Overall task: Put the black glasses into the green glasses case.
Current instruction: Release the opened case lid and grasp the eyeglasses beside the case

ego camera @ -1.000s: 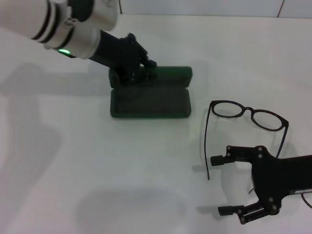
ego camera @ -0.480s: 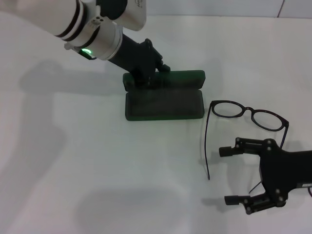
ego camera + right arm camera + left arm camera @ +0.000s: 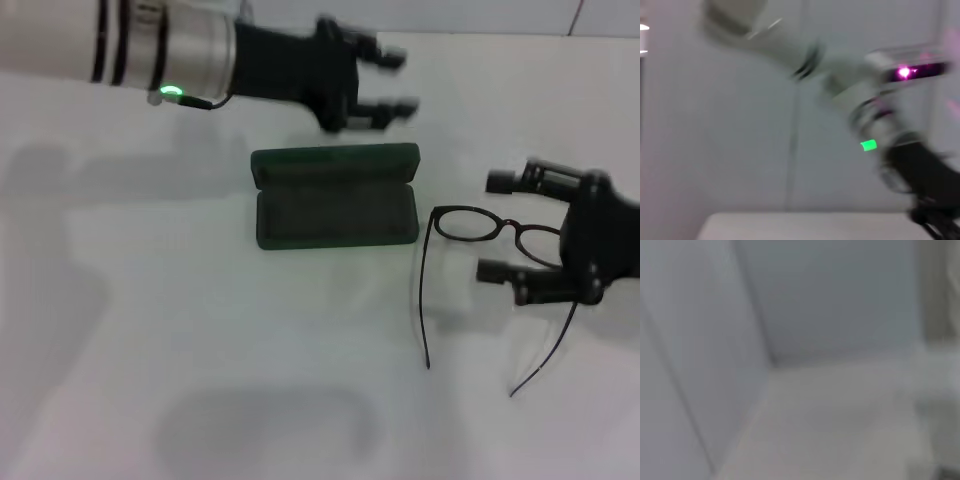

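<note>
Left end effector (image 3: 385,82) has let go of the dark green hinged hard case (image 3: 335,195) and lifted far, fingers apart. Case sits open mid-tabletop (image 3: 200,380). Right end effector (image 3: 512,226), spread, now hovers well above the thin black wire-frame glasses (image 3: 500,236) just right of it. We judge grasp is next.

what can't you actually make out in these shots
- Black glasses: head view, the right lens is hidden behind the right tool.
- Green glasses case: missing from both wrist views, which are blurred and face walls.
- Left tool: head view, motion-blurred.
</note>
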Action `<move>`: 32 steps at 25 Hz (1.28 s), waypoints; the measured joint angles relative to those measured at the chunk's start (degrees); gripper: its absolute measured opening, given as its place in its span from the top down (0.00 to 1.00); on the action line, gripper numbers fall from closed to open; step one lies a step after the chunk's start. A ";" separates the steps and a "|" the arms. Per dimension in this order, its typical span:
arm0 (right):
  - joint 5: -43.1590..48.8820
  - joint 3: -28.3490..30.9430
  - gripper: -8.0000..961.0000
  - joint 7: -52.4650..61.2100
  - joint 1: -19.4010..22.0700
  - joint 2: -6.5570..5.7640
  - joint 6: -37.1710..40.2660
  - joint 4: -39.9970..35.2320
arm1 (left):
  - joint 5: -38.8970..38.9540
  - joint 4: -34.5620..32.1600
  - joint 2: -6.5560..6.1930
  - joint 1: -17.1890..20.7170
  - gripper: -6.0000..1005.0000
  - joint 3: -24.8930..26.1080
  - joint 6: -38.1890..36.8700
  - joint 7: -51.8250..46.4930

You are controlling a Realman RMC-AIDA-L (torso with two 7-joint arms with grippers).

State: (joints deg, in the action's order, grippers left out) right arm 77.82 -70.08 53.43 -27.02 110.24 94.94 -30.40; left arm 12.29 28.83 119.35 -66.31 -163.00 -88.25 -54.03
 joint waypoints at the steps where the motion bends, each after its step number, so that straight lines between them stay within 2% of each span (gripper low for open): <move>1: 1.55 0.64 0.09 3.42 -0.22 -0.40 -0.80 -2.31 | 6.88 -1.44 0.19 3.84 0.50 0.04 -0.98 -0.85; 2: 3.54 0.94 0.09 7.29 -0.32 -0.77 -2.09 -5.71 | 6.88 -1.44 0.19 3.84 0.47 0.04 -0.98 -0.85; 3: 5.88 1.21 0.09 11.49 -0.36 -1.14 -3.68 -9.25 | 10.93 -3.03 0.23 6.45 0.45 0.06 -1.09 -1.15; 7: 20.61 2.09 0.09 29.78 -2.02 -0.97 -11.27 -26.27 | 21.70 -9.64 0.21 15.05 0.45 0.05 -0.47 -1.78; 9: 30.96 2.19 0.09 40.91 -4.26 -1.03 -11.70 -33.62 | 24.42 -11.52 0.20 17.99 0.45 0.05 -0.76 -2.89; 11: 39.61 2.25 0.09 49.44 -7.42 -1.30 -9.24 -37.08 | 25.51 -12.47 0.22 19.26 0.45 0.06 -0.99 -3.78; 13: 47.82 2.19 0.09 55.02 -10.79 -1.13 -6.67 -37.79 | 26.55 -13.98 0.24 20.76 0.45 0.09 -0.91 -4.01; 14: 51.84 2.00 0.09 57.07 -12.59 -0.61 -5.59 -37.64 | 26.72 -14.26 0.22 21.11 0.45 0.09 -0.88 -3.86; 16: 57.44 1.61 0.10 58.44 -14.95 1.39 -5.10 -37.05 | 27.15 -14.66 0.19 22.00 0.45 0.08 -0.96 -3.42; 18: 63.46 1.04 0.11 58.80 -16.51 3.98 -5.06 -36.83 | 27.30 -14.70 0.12 22.52 0.45 0.07 -1.02 -3.52; 19: 65.72 0.62 0.11 58.97 -16.95 4.96 -5.01 -36.77 | 27.31 -14.72 0.08 22.67 0.45 0.06 -1.02 -3.69; 20: 67.20 -0.50 0.15 59.35 -17.30 5.40 -5.11 -36.69 | 27.33 -14.73 0.05 22.78 0.45 0.06 -1.03 -3.82; 24: 68.56 -7.33 0.32 62.13 -17.25 5.61 -7.75 -36.27 | 27.33 -14.77 0.10 22.90 0.46 0.05 -1.06 -3.88; 32: 68.38 -13.60 0.36 62.50 -16.28 5.85 -14.69 -33.78 | 27.14 -15.08 0.30 23.01 0.46 0.05 -1.05 -3.54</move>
State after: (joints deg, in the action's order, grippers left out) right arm 146.20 -83.68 115.93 -43.30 116.09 80.25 -64.17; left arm 39.43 13.75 119.65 -43.30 -162.95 -89.30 -57.58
